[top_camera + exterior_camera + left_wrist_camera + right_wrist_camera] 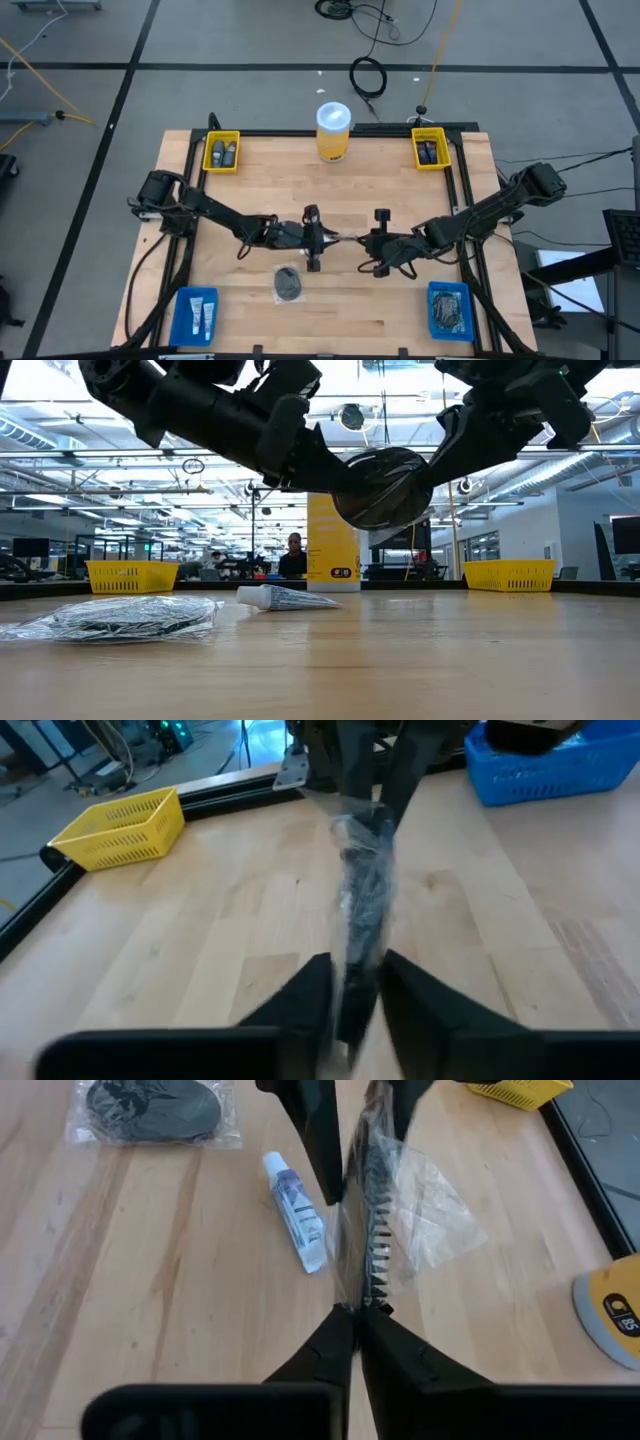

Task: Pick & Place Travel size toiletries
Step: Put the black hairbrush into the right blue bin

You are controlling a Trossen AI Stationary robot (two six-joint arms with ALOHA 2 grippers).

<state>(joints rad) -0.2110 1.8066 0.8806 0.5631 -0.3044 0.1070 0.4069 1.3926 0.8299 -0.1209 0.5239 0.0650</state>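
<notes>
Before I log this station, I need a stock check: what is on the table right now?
Bagged comb: one, dark, clear wrap, held above table centre between both pincers.
Bagged disc: one, grey, near front centre.
Tube: one, white, lying below the arms.
Jar: one, yellow, white lid, back centre.
Yellow bins: two, back corners.
Blue bins: two, front corners.
Left pincer: shut on bagged comb.
Right pincer: shut on bagged comb.

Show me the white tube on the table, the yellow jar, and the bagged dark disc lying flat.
white tube (296, 1210), right wrist view, middle of its body
yellow jar (334, 137), high view, its yellow side below the lid
bagged dark disc (287, 283), high view, centre of the disc
</notes>
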